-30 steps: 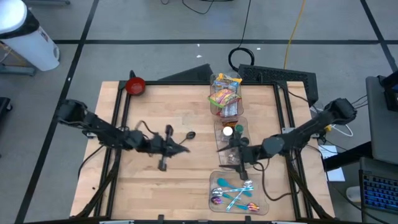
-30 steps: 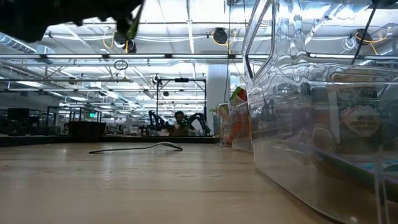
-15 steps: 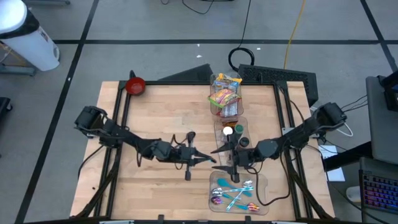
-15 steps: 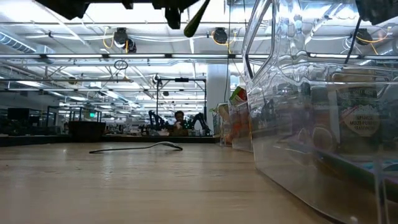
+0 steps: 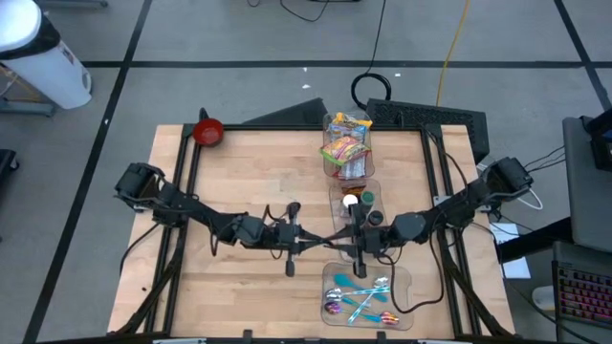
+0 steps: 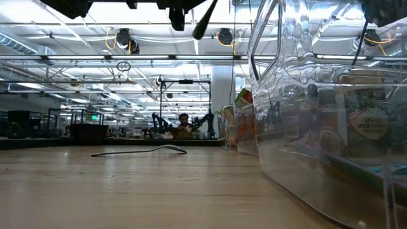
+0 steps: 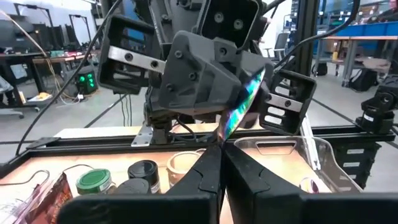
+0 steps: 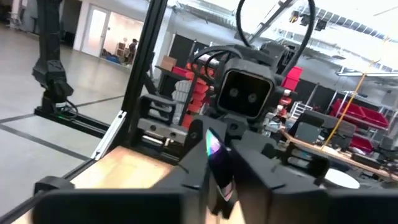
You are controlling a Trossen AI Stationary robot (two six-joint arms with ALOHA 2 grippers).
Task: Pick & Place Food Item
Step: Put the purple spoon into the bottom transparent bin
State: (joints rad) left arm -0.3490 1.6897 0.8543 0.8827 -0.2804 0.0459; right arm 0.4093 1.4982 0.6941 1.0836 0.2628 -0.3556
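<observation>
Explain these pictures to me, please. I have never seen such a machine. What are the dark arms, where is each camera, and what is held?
It is a robot with two arms at a wooden table. One camera looks straight down, one sits at table height, and one rides on each wrist. Above the middle of the table, the left gripper is shut on a shiny rainbow utensil. The right gripper faces it and closes on the same utensil, which looks like a handover. On the table are a red bowl and clear bins: snack packets, jars and coloured spoons.
</observation>
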